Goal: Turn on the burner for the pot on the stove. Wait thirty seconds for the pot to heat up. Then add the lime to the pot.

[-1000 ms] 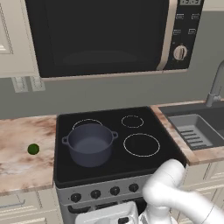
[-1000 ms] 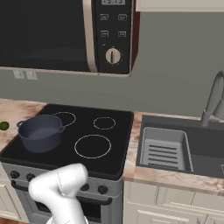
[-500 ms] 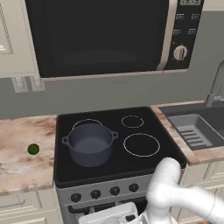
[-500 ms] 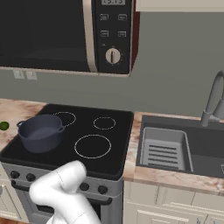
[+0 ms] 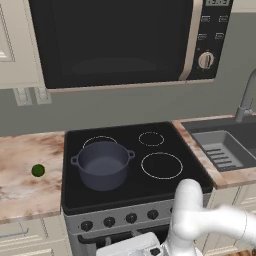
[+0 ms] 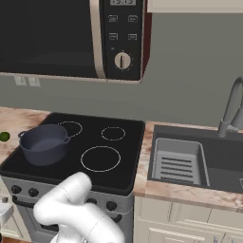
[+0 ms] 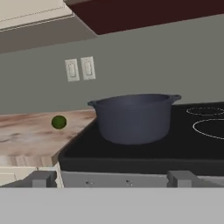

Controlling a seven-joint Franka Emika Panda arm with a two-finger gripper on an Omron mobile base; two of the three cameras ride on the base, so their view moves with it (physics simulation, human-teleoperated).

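Basically knob step: pot [image 5: 103, 164] sits on the stove's [image 5: 165, 192] front-left ring, lime [image 5: 38, 170] waits on the counter [image 5: 20, 185] to its left, so gripper [image 7: 111, 180], jaws spread wide, should square onto the matching front knob [image 5: 109, 221] before twisting.

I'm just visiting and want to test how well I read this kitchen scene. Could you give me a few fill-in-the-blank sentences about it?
1. The pot stands on the stove, on its front ____ ring.
2. The lime lies on the marble ____ to the left of the stove.
3. Above the stove hangs a black ____.
4. To the right of the stove a ____ is set into the counter.

Missing words: left; counter; microwave; sink
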